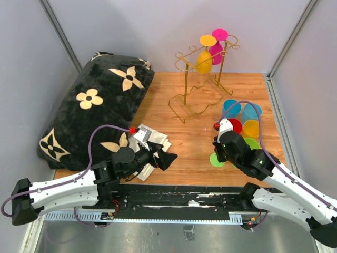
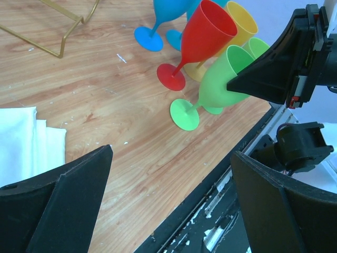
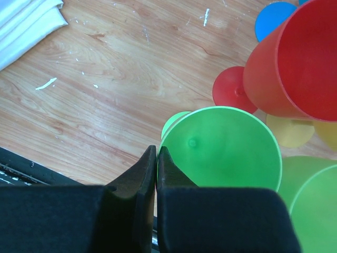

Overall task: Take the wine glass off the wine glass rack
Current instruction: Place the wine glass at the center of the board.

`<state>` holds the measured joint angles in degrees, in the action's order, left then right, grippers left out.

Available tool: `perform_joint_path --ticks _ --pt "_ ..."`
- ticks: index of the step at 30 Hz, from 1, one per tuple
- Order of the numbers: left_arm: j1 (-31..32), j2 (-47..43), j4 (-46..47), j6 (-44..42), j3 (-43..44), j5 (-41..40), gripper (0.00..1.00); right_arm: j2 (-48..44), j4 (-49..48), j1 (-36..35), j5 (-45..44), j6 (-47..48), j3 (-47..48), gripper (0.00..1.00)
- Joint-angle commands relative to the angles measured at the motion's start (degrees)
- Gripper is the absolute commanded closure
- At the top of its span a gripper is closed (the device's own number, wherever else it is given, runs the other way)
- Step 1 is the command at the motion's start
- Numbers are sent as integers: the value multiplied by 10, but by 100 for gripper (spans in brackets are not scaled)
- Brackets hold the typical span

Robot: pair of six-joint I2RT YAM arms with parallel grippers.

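**Two glasses hang from the rack, and the right gripper is closed at a green glass near the front.**

The gold rack [image 1: 202, 87] stands at the far side, right of centre, with its top rail running left to right and slanting away. The yellow glass [image 1: 204, 60] and pink glass [image 1: 216, 51] hang at its right end, their long axes upright, feet up and bowls down. Bare table [image 1: 184, 134] lies open in front of the rack. A black pillow [image 1: 95, 105] fills the left side, and a group of standing glasses [image 1: 251, 128] crowds the right edge, with grey walls close around. The right gripper [image 3: 157, 154] has its fingers pressed together at the rim of the green glass [image 3: 221, 147]; I cannot tell whether the rim is pinched. The left gripper [image 2: 171, 153] is spread wide and holds nothing, raised beside a white cloth [image 1: 152, 136] by the near edge.
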<state>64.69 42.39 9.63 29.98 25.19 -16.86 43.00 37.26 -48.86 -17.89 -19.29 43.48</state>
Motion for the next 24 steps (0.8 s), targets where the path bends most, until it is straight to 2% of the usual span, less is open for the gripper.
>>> perform_joint_path --ticks 1,12,24 --pt "-2 3 -2 -4 21 -3 0 -8 22 0 -29 0 18 99" --pt "-2 7 -12 -5 27 -2 0 -7 26 8 -30 1 14 99" --pt "-2 10 -12 -7 27 -4 0 -7 34 10 -40 0 14 90"
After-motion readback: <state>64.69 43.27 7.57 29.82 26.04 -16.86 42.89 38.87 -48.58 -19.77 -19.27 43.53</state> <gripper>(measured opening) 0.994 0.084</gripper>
